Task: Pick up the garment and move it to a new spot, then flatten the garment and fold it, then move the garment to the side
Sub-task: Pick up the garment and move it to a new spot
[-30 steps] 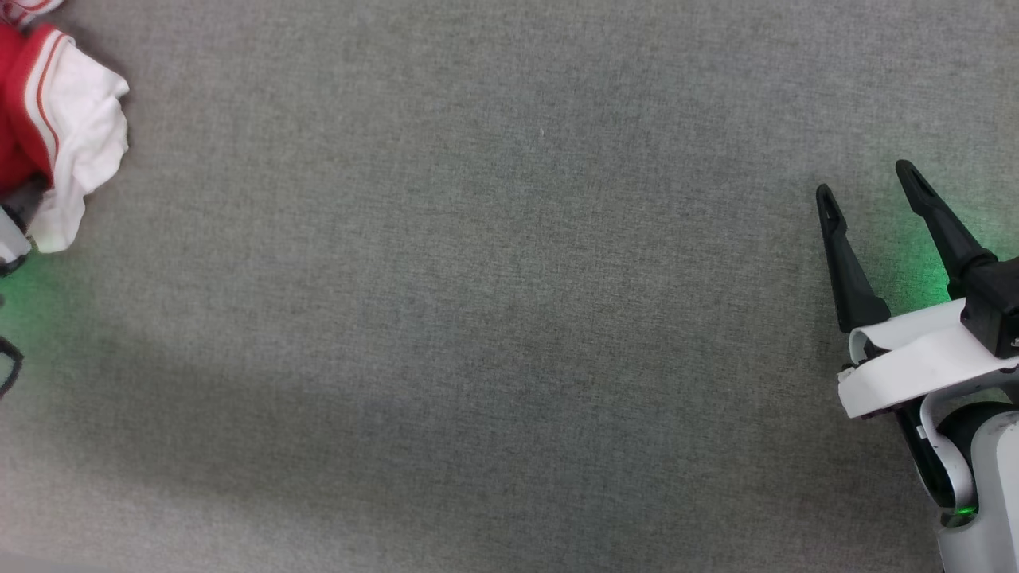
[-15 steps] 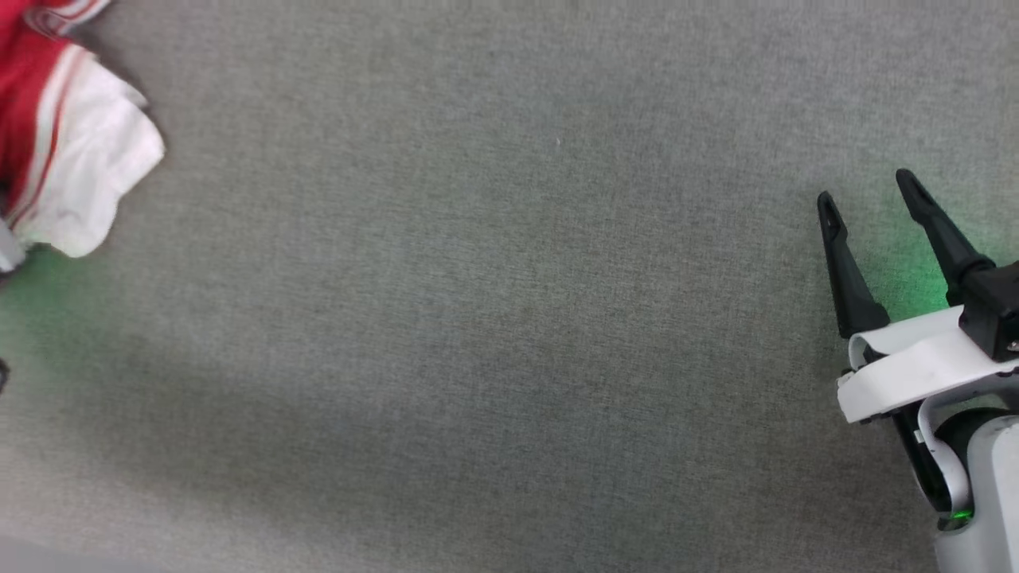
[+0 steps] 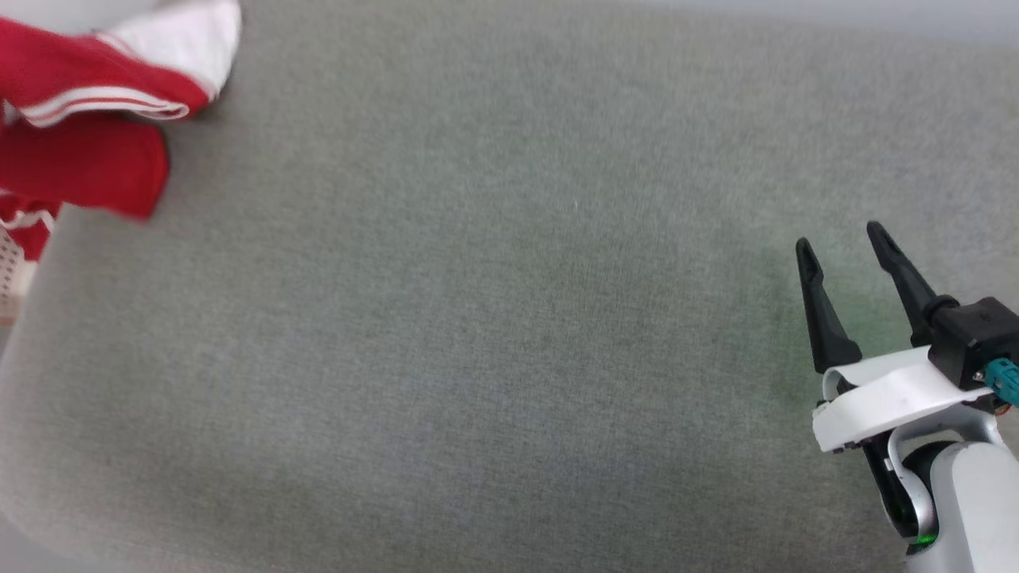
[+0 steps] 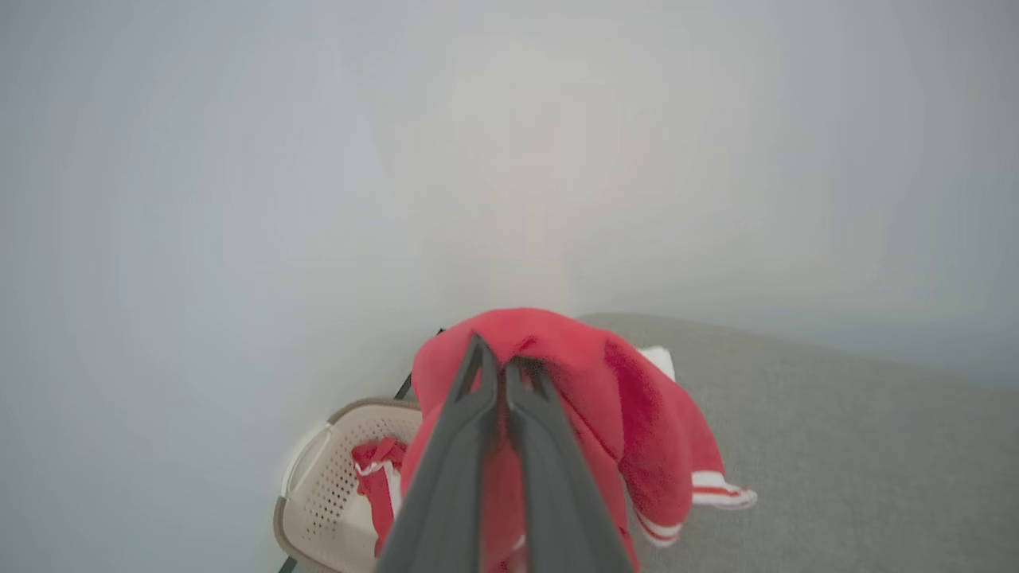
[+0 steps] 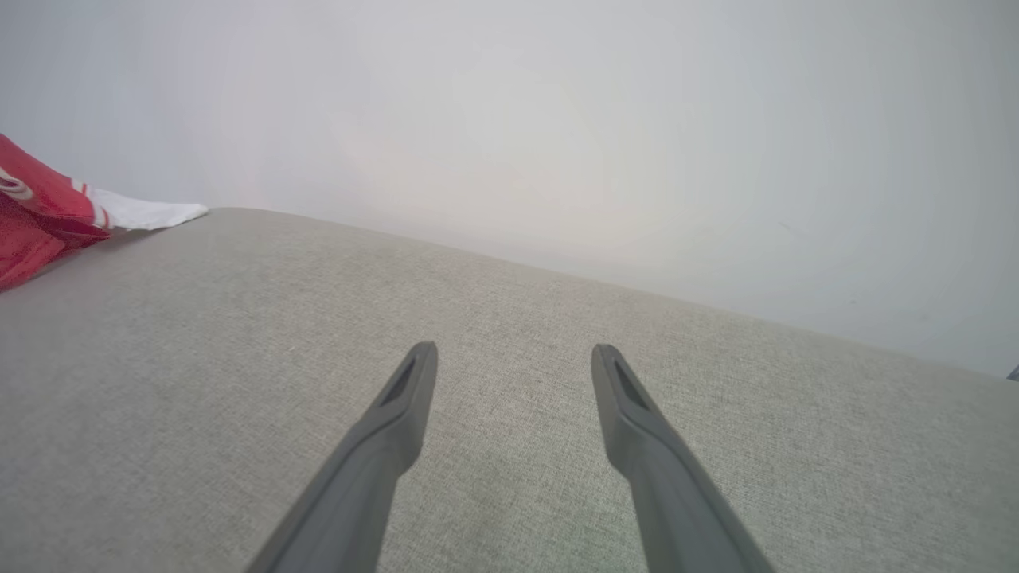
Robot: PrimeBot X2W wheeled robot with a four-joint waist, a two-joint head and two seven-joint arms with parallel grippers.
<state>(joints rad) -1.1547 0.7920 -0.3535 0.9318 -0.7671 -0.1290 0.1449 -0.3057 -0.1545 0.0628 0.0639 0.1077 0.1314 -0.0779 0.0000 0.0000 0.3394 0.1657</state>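
Observation:
The garment (image 4: pixel 629 414), a red jersey with white red-striped sleeves, hangs bunched from my left gripper (image 4: pixel 497 368), whose two dark fingers are shut on a fold of its red cloth. The head view has the garment (image 3: pixel 80 127) at the top left, over the left edge of the grey table (image 3: pixel 509 358). One white sleeve (image 3: pixel 191 40) points toward the far edge. My right gripper (image 3: pixel 840 239) stands open at the right side of the table with nothing between its fingers. Its wrist view catches the garment (image 5: pixel 40 215) at the far left.
A beige perforated basket (image 4: pixel 318 493) stands below the table's left end, with a smaller red cloth with white trim (image 4: pixel 374 477) in it. A pale wall rises behind the table. The grey table top (image 5: pixel 509 318) is bare between the garment and the right gripper.
The left gripper has closed on the garment and lifted it off the table. The head camera has tilted, bringing the table's far and left edges into sight. The right gripper stays open.

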